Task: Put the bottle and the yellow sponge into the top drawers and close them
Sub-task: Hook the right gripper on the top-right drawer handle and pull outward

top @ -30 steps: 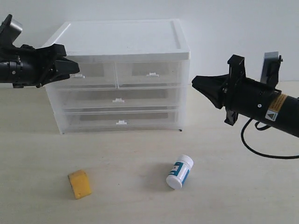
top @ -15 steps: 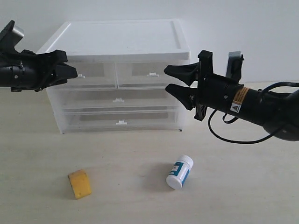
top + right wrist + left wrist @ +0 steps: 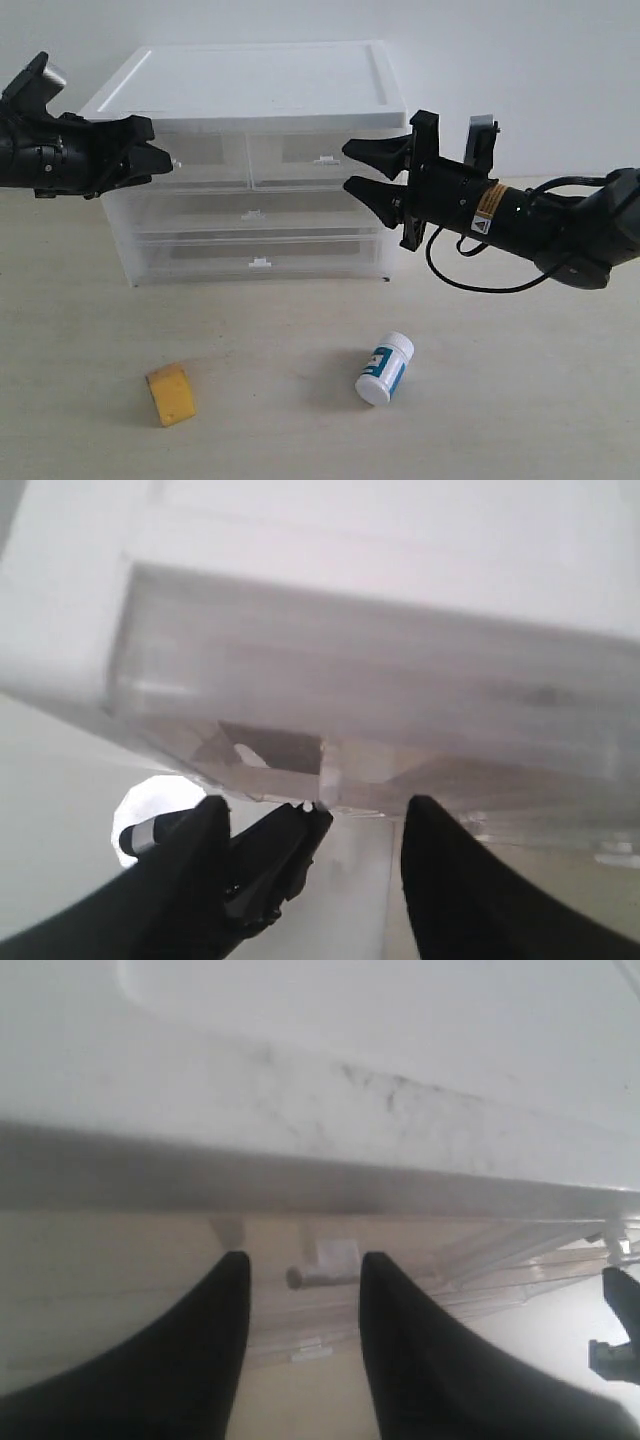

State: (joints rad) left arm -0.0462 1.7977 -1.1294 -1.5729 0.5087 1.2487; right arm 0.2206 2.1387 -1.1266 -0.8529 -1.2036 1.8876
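Observation:
The white bottle [image 3: 385, 368] lies on its side on the table in front of the drawer unit. The yellow sponge [image 3: 170, 394] sits to its left. Both top drawers, left [image 3: 208, 152] and right [image 3: 300, 150], are pushed in. My left gripper [image 3: 152, 158] is open, its tips just left of the left drawer's white tab handle [image 3: 171, 161]; the left wrist view shows that handle [image 3: 337, 1256] past the spread fingers [image 3: 225, 1300]. My right gripper [image 3: 350, 167] is open and empty, its tips close to the right drawer's handle [image 3: 323, 159].
The drawer unit has a flat white top [image 3: 260, 85] and two wide lower drawers [image 3: 255, 213], both shut. It stands at the back of the beige table [image 3: 500, 400]. A black cable [image 3: 470, 285] hangs under the right arm.
The right gripper has opened and swung left toward the top right drawer's handle. The left gripper has edged a little right toward the top left handle.

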